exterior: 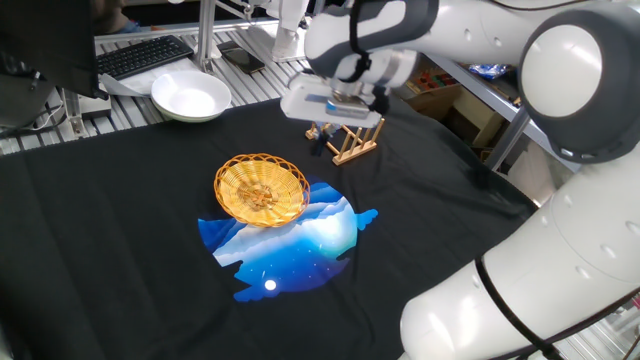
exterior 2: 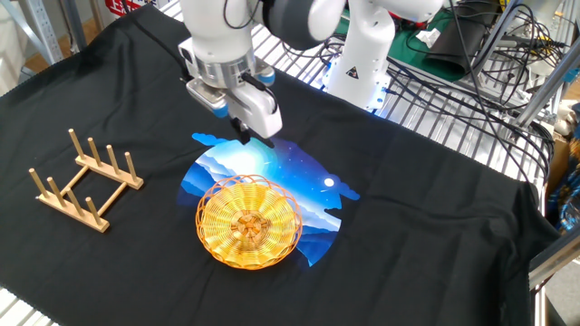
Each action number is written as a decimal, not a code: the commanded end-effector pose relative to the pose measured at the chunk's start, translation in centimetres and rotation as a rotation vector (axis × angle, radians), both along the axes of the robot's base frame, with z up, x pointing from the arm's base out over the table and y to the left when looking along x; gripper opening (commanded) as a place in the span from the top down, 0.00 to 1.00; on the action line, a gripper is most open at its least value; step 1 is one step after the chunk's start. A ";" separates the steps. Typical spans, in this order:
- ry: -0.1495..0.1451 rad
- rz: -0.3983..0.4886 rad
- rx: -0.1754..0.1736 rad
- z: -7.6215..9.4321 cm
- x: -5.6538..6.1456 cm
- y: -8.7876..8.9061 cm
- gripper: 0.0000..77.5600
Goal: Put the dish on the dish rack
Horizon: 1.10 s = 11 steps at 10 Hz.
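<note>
Black cloth covers the surface (exterior 2: pixel 435 181) we look across, with a blue and white print (exterior 2: pixel 272 177) near its middle. On that cloth we find the dish (exterior 2: pixel 248 222), the golden woven basket-plate, lying flat and upright with one side overlapping the print; nothing touches it. In one fixed view the dish (exterior: pixel 261 189) sits at the upper left of the print (exterior: pixel 295 240). Well apart from it stands the dish rack (exterior 2: pixel 84 179), a light wooden frame with upright pegs, bare of any load; in one fixed view the dish rack (exterior: pixel 350 139) is partly hidden behind the arm's hand. We see the pincer (exterior 2: pixel 245 134) hanging above the cloth just beyond the print's far edge, near the dish but clear of it and holding nothing. Its dark fingers look close together, though we cannot tell whether they are closed. Beyond the cloth's edge rests a plain white bowl (exterior: pixel 191 96), with a keyboard (exterior: pixel 145 56) behind it.
</note>
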<state>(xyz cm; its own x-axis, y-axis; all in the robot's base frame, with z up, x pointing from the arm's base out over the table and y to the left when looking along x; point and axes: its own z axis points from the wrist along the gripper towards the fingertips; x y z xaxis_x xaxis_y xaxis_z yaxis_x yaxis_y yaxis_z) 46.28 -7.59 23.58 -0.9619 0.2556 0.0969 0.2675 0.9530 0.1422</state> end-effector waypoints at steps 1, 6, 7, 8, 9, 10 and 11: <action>-0.035 0.012 0.025 -1.2 -0.5 -1.1 1.00; -0.088 0.040 0.083 -3.5 -0.5 -2.4 1.00; -0.098 0.042 0.084 -4.0 -0.5 -2.5 1.00; -0.099 0.043 0.085 -4.2 -0.5 -2.6 1.00; -0.100 0.041 0.089 -4.3 -0.5 -2.7 1.00; -0.102 0.046 0.093 -4.7 -0.5 -2.9 1.00; -0.109 0.047 0.106 -5.0 -0.5 -3.2 1.00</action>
<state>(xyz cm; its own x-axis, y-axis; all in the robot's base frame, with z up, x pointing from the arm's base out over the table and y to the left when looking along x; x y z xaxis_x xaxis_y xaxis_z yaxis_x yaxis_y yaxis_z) 45.60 -10.26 18.95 -0.9781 0.2061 0.0289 0.2066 0.9451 0.2533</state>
